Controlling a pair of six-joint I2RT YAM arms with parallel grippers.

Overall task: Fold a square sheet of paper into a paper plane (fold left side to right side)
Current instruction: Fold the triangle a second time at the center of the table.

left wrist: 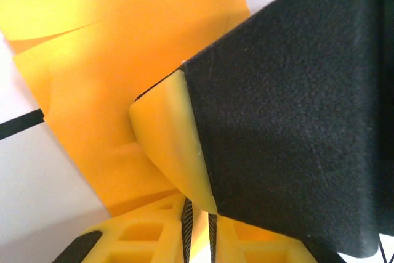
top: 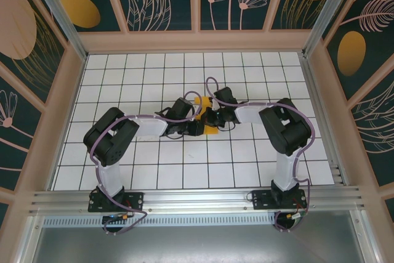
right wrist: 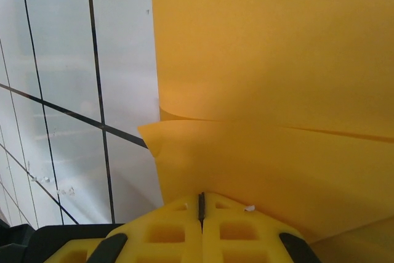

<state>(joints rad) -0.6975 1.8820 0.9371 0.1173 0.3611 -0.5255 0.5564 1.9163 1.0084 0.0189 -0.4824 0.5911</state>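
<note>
The orange-yellow sheet of paper (top: 211,130) lies partly folded at the middle of the white grid table (top: 123,78), and both arms meet over it. In the right wrist view the sheet of paper (right wrist: 271,66) spreads upward in two overlapping layers, and my right gripper (right wrist: 201,204) is shut on its near edge. In the left wrist view my left gripper (left wrist: 199,229) has its pads nearly together on a thin yellow strip of the paper (left wrist: 86,90). A yellow finger (left wrist: 169,146) and black body of the right gripper crowd in from the right. No finished paper plane is in view.
Peach-framed walls with dark panels bearing orange ovals (top: 83,10) close in the table on three sides. An aluminium rail (top: 197,200) carrying both arm bases runs along the near edge. Open grid tiles lie left, right and behind the grippers.
</note>
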